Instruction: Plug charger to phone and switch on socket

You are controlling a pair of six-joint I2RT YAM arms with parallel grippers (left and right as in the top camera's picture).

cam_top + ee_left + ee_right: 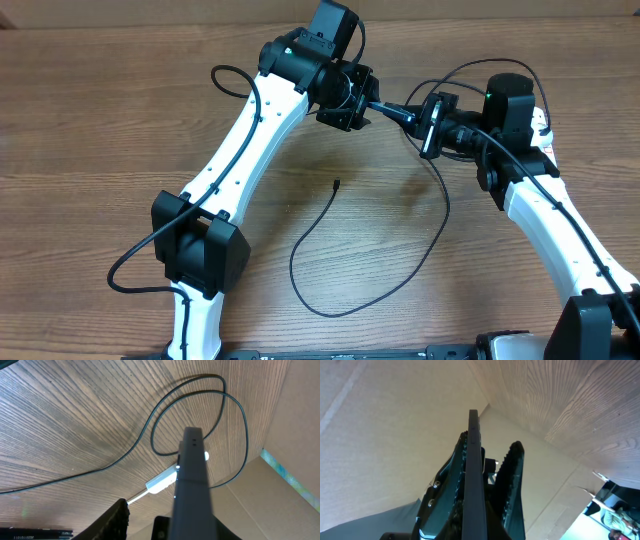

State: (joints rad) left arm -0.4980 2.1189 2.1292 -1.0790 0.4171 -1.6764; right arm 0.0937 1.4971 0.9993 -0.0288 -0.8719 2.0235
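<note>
The phone [388, 108] hangs edge-on above the table between both grippers, so its screen is hidden. It shows as a grey bar in the left wrist view [192, 475] and a thin dark slab in the right wrist view [474, 475]. My right gripper [412, 115] [487, 447] is shut on it. My left gripper [368, 102] [155, 515] is open around its other end, one finger clearly apart. The charger cable [440, 215] [235, 415] loops on the table, its connector tip [337, 183] lying free. Its plug cannot be made out. The white socket strip [546, 128] is mostly hidden under my right arm.
A white piece with a white cord [162, 480] lies on the table behind the phone, apparently the strip. Cardboard walls [295, 420] [395, 435] stand along the table's far and right sides. The arms' own black cables arc near both wrists.
</note>
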